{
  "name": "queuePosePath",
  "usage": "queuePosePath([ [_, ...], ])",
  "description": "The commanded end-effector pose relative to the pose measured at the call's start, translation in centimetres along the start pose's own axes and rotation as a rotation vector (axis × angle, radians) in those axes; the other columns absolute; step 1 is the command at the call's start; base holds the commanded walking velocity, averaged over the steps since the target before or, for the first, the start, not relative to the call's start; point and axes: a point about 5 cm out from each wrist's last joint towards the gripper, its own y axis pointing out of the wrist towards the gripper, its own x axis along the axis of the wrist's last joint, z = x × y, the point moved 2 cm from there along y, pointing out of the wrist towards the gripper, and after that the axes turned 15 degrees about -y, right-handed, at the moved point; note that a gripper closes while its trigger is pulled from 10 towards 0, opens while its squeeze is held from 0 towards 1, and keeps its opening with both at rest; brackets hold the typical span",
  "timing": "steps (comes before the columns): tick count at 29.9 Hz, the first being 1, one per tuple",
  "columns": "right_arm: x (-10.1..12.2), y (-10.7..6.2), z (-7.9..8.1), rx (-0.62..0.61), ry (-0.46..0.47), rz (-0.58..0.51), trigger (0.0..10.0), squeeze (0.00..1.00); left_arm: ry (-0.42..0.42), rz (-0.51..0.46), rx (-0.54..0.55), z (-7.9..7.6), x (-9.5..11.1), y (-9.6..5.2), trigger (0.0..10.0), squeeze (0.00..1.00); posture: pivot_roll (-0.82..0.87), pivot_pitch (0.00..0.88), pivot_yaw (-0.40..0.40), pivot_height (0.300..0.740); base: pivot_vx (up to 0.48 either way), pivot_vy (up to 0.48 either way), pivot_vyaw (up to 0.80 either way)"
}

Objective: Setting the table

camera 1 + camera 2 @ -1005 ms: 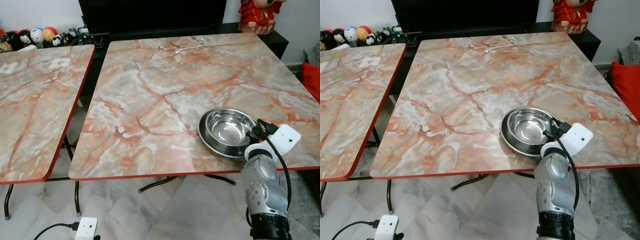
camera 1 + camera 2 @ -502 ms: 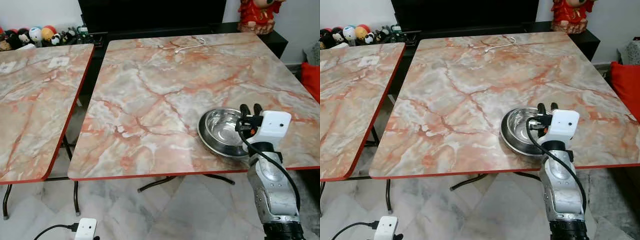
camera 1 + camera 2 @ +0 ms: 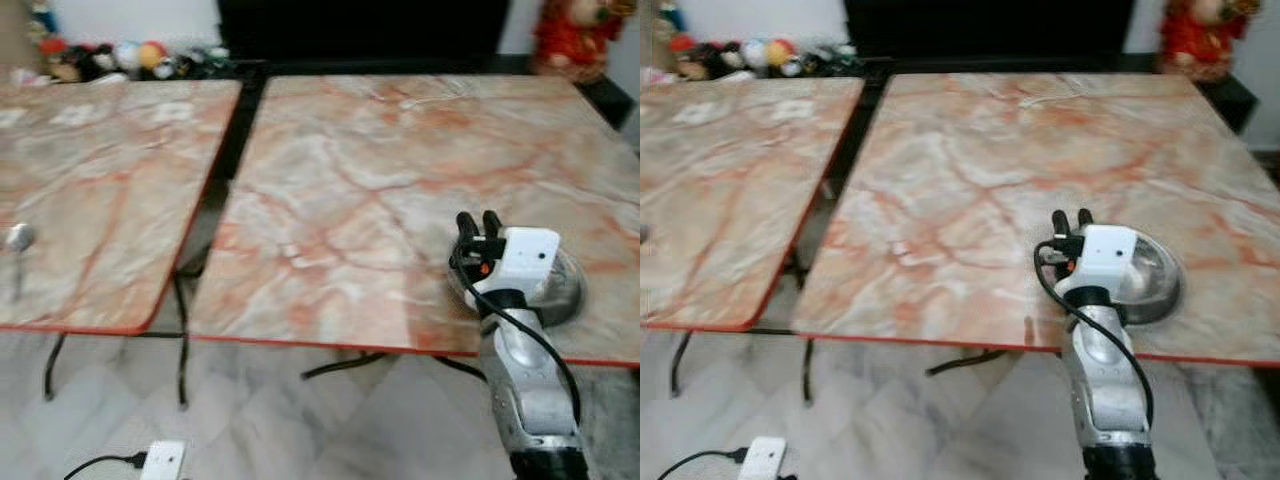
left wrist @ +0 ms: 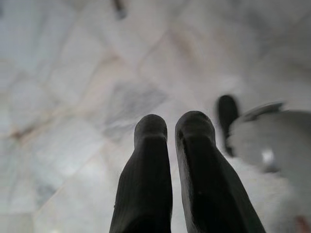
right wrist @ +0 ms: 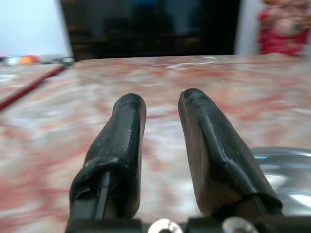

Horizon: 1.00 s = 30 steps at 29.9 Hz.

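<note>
Stacked steel bowls (image 3: 568, 290) sit near the front right edge of the marble table (image 3: 400, 170), partly hidden behind my right wrist. My right gripper (image 3: 478, 220) is raised at the bowls' left rim, fingers pointing across the table. In the right wrist view its fingers (image 5: 129, 126) stand slightly open with nothing between them, and the bowls' rim (image 5: 286, 165) shows beside them. A spoon (image 3: 17, 240) lies on the second marble table (image 3: 110, 190) to the left. My left gripper (image 4: 171, 124) hangs over the floor, shut and empty.
A narrow gap with table legs (image 3: 180, 340) separates the two tables. The white camera housing of my left gripper, with its cable, hangs above the tiled floor. Small toys (image 3: 130, 55) and a red figurine (image 3: 570, 35) stand at the back by a dark cabinet.
The camera has swung left, so the whole scene sits further right and is blurred. The spoon on the left table has come into view. My right gripper has moved to a higher place by the bowls.
</note>
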Motion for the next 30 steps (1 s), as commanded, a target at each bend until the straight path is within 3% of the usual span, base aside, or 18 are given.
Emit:
queuePosePath([
  [1,-0.2,0.0,-1.0,-0.034,-0.012,0.009,10.0,0.00,-0.014,0.022,0.010,0.6,-0.5,-0.2,10.0,0.00,-0.12,0.043,0.038,0.740,0.000,0.480,0.00],
  [8,0.0,0.5,-0.4,-0.015,-0.002,-0.001,10.0,0.00,-0.015,0.044,-0.006,-1.1,-1.9,-0.2,10.0,0.00,-0.11,0.029,0.032,0.740,0.000,0.480,0.00],
  [19,-0.1,0.7,0.5,0.005,0.002,0.001,10.0,0.00,-0.021,0.062,-0.005,-2.0,-2.7,-0.2,10.0,0.00,-0.11,0.008,0.032,0.740,0.000,0.480,0.00],
  [21,-0.2,0.7,0.4,0.006,0.002,0.003,10.0,0.00,-0.034,0.062,0.001,-1.9,-2.7,-0.2,10.0,0.00,-0.11,0.003,0.032,0.740,0.000,0.480,0.00],
  [25,-0.2,1.0,0.3,0.003,0.002,0.005,10.0,0.00,-0.056,0.052,0.028,0.2,-2.0,-0.4,10.0,0.00,-0.11,0.000,0.031,0.740,0.000,0.480,0.00],
  [30,-0.2,1.1,0.9,0.012,0.008,0.006,10.0,0.00,-0.058,0.058,0.038,1.0,-2.5,-0.7,10.0,0.00,-0.11,0.000,0.030,0.740,0.000,0.480,0.00],
])
